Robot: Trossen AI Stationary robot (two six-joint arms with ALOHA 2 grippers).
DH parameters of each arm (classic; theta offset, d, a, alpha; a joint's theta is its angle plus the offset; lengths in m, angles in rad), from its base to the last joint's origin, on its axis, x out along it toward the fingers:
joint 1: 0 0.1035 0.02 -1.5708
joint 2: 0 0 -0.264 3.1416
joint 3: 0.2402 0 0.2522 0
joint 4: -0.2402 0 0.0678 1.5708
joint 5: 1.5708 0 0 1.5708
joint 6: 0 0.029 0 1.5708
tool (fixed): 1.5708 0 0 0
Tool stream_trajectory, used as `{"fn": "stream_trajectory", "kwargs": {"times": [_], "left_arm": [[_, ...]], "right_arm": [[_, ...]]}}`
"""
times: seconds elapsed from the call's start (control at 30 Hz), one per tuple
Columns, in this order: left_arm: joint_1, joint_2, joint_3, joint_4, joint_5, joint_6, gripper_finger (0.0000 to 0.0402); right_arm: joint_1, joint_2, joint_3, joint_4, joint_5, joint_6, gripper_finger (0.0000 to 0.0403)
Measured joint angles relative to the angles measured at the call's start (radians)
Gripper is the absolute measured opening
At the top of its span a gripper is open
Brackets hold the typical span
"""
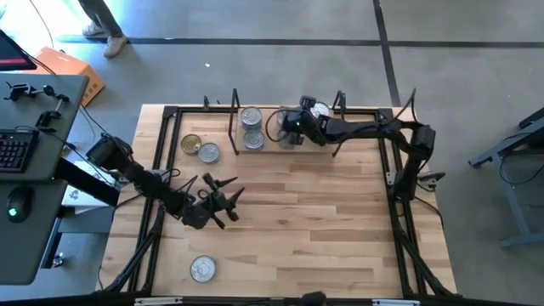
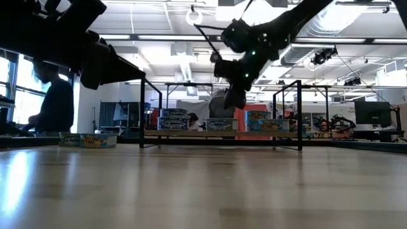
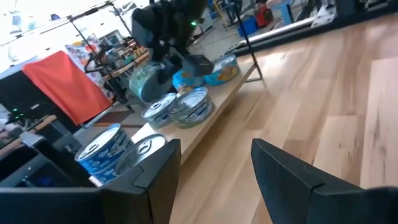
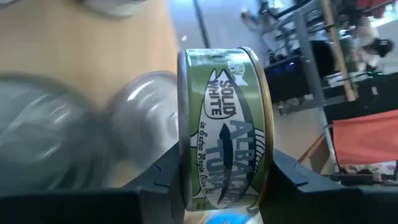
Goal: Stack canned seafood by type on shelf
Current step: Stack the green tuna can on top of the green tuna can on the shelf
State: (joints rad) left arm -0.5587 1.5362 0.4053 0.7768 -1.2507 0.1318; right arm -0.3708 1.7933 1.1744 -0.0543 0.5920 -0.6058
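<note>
Shelf (image 1: 289, 146) sits top centre of the high view. Right gripper (image 1: 291, 124), above it, is clamped on a green-label tuna tin (image 4: 224, 127): lower it flat onto a matching stack, then release. Left gripper (image 1: 223, 201), lower left, is spread and empty. Only the right wrist view shows the label; the high view shows one silver tin (image 1: 202, 269) at bottom left.

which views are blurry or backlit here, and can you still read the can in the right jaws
Low view: arms backlit, near-black against bright ceiling lights. Right wrist view: green tuna can sharp, label readable, tins behind blurred. Left wrist view: soft overall. High view: glare at the top left floor.
</note>
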Motion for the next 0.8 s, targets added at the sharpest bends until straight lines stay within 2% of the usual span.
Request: {"fn": "stream_trajectory", "kwargs": {"times": [0.2, 0.37, 0.5, 0.8], "left_arm": [[0.002, 0.000, -0.001, -0.010, -0.008, -0.005, 0.0190], [0.002, 0.000, -0.001, -0.014, -0.008, -0.008, 0.0190], [0.002, 0.000, -0.001, -0.016, -0.008, -0.008, 0.0190], [0.002, 0.000, -0.001, -0.016, -0.008, -0.008, 0.0190]], "right_arm": [[-0.039, 0.066, 0.011, 0.061, 0.014, 0.000, 0.0130], [-0.033, 0.070, 0.012, 0.060, -0.017, 0.003, 0.0201], [-0.032, 0.066, 0.011, 0.068, -0.025, 0.003, 0.0235], [-0.020, 0.044, 0.011, 0.028, -0.044, 0.003, 0.0243]]}}
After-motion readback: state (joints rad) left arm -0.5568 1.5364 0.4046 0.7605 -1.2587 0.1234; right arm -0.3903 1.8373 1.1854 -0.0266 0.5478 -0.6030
